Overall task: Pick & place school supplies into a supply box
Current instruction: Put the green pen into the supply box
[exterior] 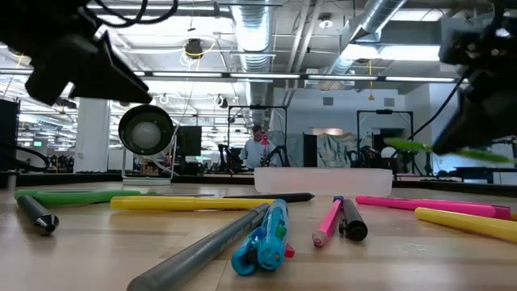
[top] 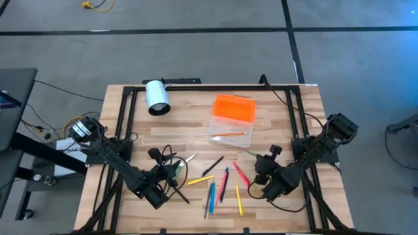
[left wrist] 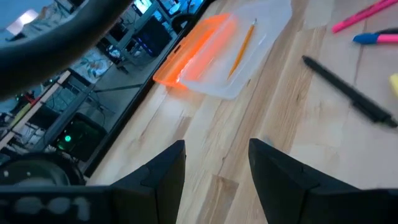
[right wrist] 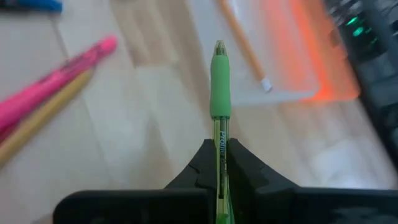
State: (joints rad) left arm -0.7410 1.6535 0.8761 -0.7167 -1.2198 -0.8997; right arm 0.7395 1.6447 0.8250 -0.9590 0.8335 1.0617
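Observation:
The supply box lies open at the table's middle. Its orange lid is folded toward the far side, and one pencil lies in the clear body. Several pens and pencils lie loose on the wood nearer the front edge. My right gripper, just right of them, is shut on a green pen. My left gripper hovers open to their left, pointing toward the box, with nothing between its fingers. My right gripper pinches the green pen by its clear barrel, just behind the green grip sleeve, between its two fingers. The pen lies along the fingers and sticks out past their tips toward the box. It hangs clear of the table, near level.
A white cylinder lies on its side at the far left of the table. A black frame runs along the table's edges. Cables trail around both arms. Bare wood shows between the box and the left gripper.

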